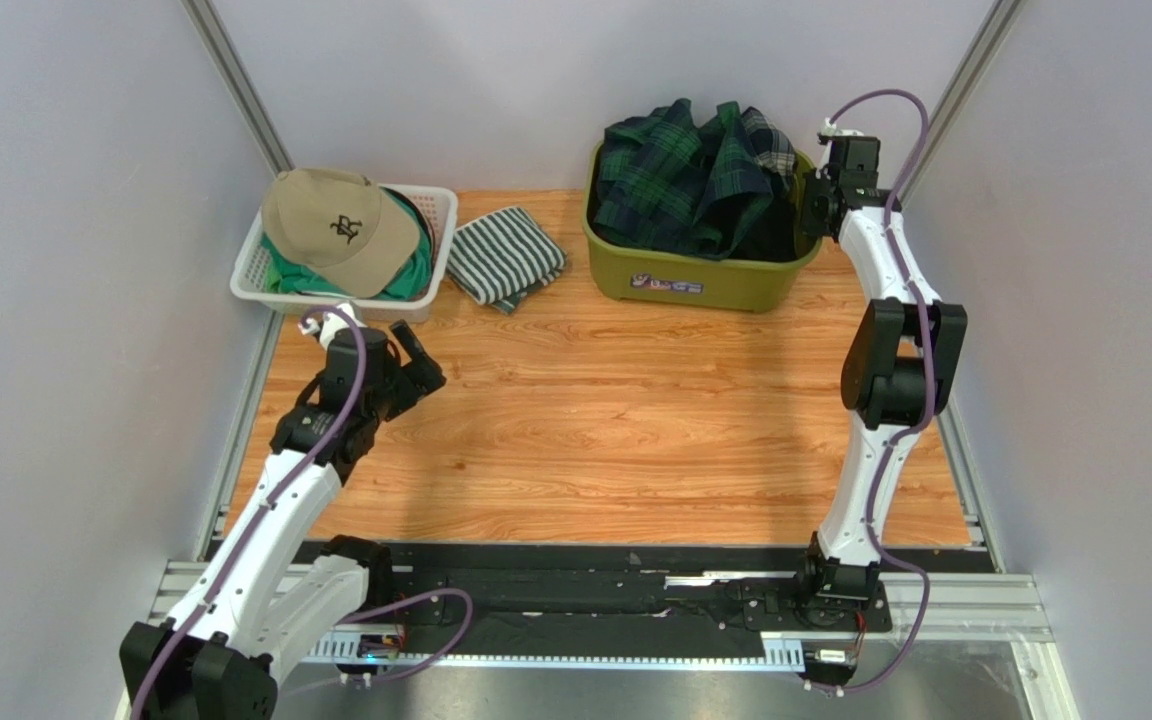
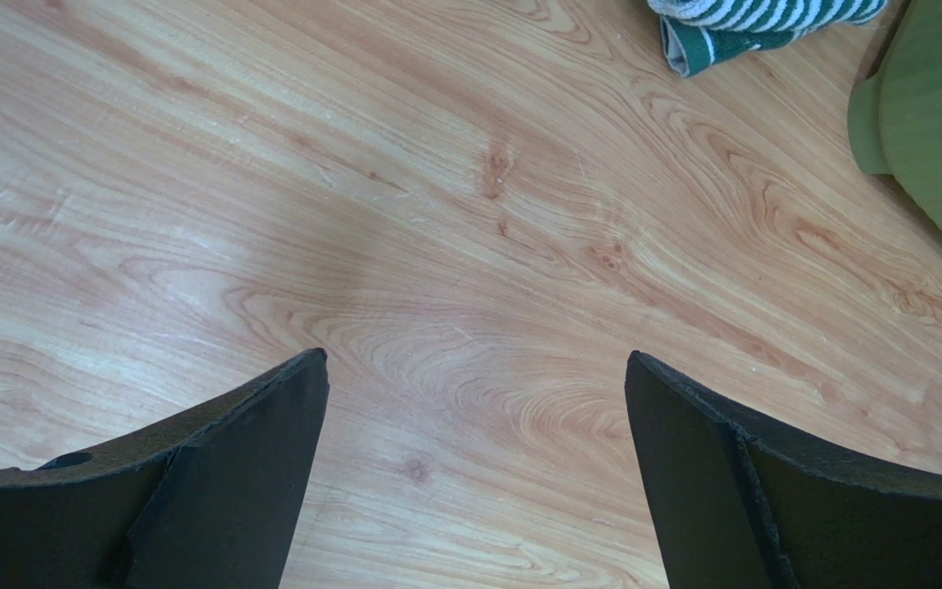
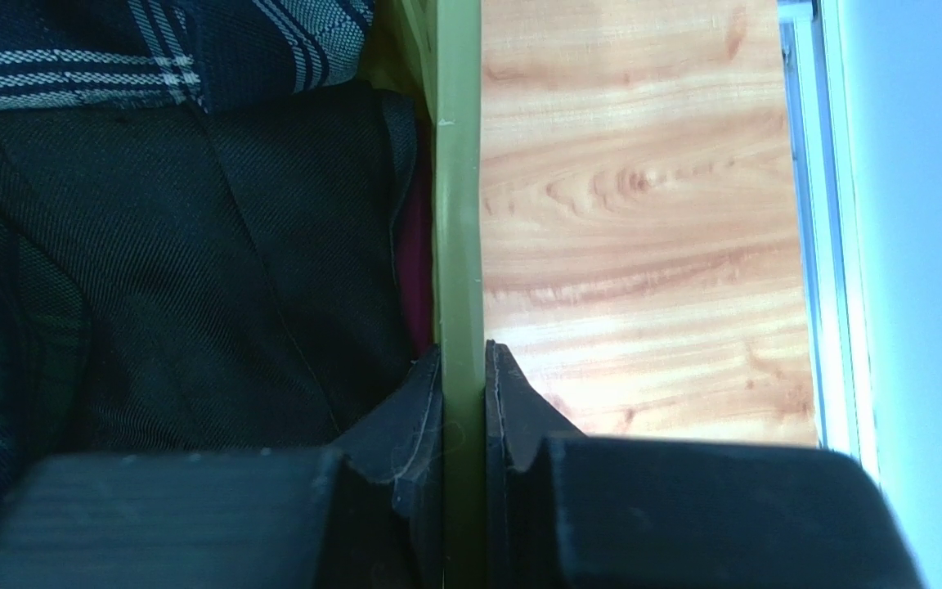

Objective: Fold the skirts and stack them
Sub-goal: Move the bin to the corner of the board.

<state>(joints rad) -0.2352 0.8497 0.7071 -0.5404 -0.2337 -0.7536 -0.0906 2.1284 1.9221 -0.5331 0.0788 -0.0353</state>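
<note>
Skirts (image 1: pixel 695 173), 3 that we count, lie heaped inside the green bin (image 1: pixel 695 282), the black one against its right wall. Our right pincer (image 3: pixel 464 368) is clamped on that wall's rim. Our left pincer (image 2: pixel 476 381) gapes wide, holding nothing, over the bench (image 1: pixel 612 435), well left of the bin.

Lighting: bright, even, diffuse, from above. Shadows: soft, faint, beneath the arms (image 1: pixel 289 495) on the surface (image 1: pixel 612 420). Glare: pale sheen on wood, left wrist view. Focus: right hand (image 3: pixel 464 356) fingers (image 3: pixel 396 430) and olive bin (image 3: pixel 458 184) rim between them fairly sharp.
</note>
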